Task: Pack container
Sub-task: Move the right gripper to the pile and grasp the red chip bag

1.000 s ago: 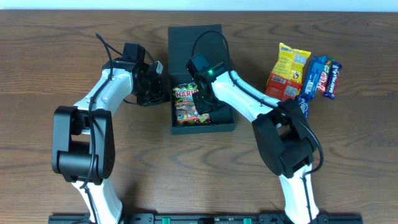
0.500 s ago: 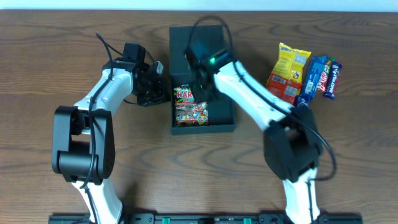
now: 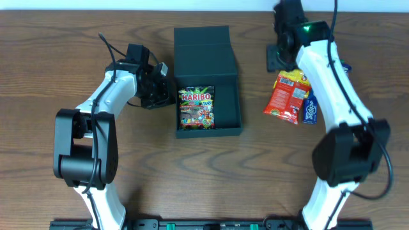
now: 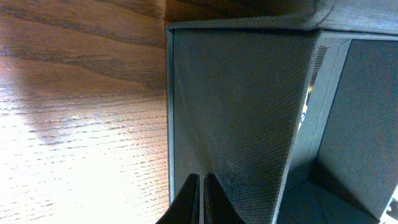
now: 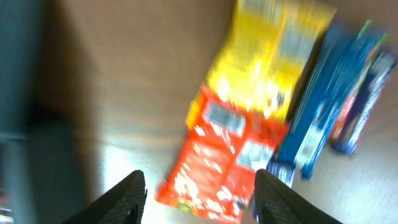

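Observation:
The dark teal container [image 3: 231,96] stands open at mid-table, its flap lid [image 3: 201,41] lying back. A Haribo packet [image 3: 196,107] lies flat inside. My left gripper [image 3: 167,89] is shut and empty, its tips [image 4: 200,182] against the outside of the container's left wall [image 4: 249,112]. My right gripper [image 3: 279,61] hangs open and empty over the snack pile to the right. In the blurred right wrist view, its fingers [image 5: 129,194] stand wide apart above a red packet and a yellow packet [image 5: 249,124].
A red packet and a yellow packet [image 3: 287,96] lie right of the container, with blue candy bars [image 3: 311,110] beside them, partly hidden under the right arm. The bars [image 5: 329,118] also show in the right wrist view. Bare wood table [image 3: 147,160] lies in front.
My right gripper lifted off the Haribo packet in the container, swung out to the right over the snack pile and opened. The left arm has not moved.

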You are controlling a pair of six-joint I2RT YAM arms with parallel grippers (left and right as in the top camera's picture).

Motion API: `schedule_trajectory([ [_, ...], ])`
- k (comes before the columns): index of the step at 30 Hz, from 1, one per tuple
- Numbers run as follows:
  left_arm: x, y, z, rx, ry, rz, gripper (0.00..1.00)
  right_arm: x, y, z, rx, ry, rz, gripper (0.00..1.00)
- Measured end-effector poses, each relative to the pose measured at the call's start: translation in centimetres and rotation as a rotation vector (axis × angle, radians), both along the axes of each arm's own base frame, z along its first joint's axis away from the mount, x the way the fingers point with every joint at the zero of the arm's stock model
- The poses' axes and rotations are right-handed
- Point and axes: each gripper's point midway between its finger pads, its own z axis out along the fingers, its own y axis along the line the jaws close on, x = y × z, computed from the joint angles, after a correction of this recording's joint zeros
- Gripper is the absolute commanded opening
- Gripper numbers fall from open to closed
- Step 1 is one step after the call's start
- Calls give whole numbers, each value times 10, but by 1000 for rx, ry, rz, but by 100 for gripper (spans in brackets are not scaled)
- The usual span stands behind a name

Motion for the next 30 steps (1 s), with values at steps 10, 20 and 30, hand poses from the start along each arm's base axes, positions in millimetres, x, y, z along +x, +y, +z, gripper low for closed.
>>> schedule_trajectory([
  [10,1,0,0,0,-3,0,6,-35,-58,-69,147,261,-150,56],
  [20,5,-1,1,-3,-22,0,6,-51,-52,-112,334,287,-180,55],
  [30,5,-1,1,-3,-22,0,6,-39,-37,-110,414,228,-162,2],
])
